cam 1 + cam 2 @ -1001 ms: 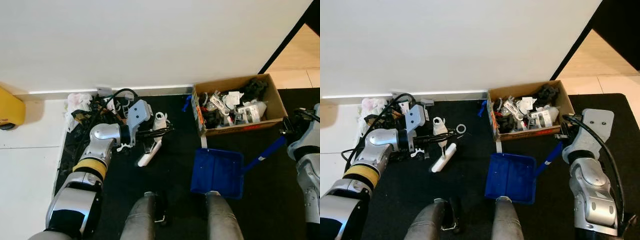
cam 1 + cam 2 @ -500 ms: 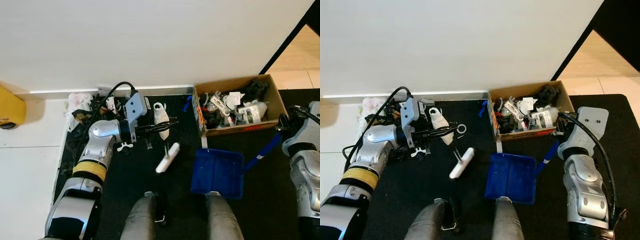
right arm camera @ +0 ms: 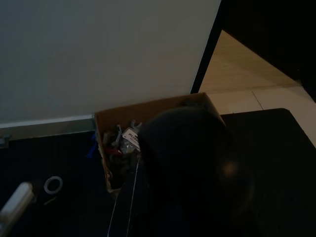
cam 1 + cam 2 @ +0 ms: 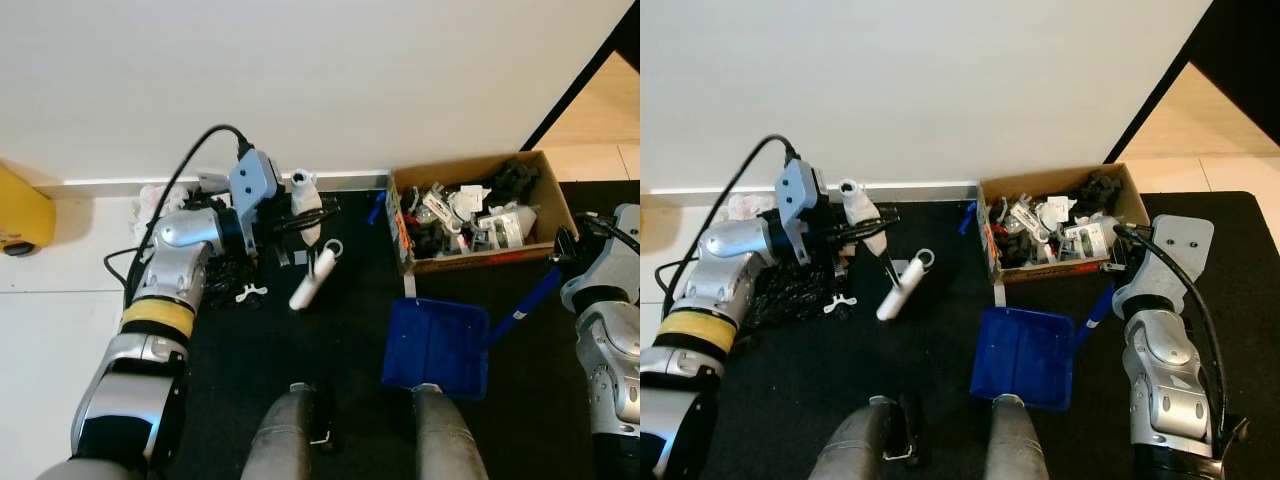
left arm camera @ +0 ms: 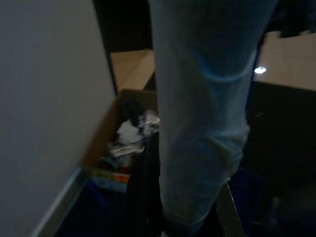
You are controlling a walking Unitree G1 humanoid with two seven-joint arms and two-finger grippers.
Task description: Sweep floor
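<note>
The left wrist view shows a pale blue-white brush handle (image 5: 202,113) up close. The left tool (image 4: 300,215), clenched on it, now sits nearer the wall edge of the black floor mat (image 4: 340,340). The right tool (image 4: 568,250) grips the blue plastic dustpan (image 4: 437,345), which stays by the brown cardboard box (image 4: 470,205). The white cylindrical tube (image 4: 312,280) has moved nearer the wall.
</note>
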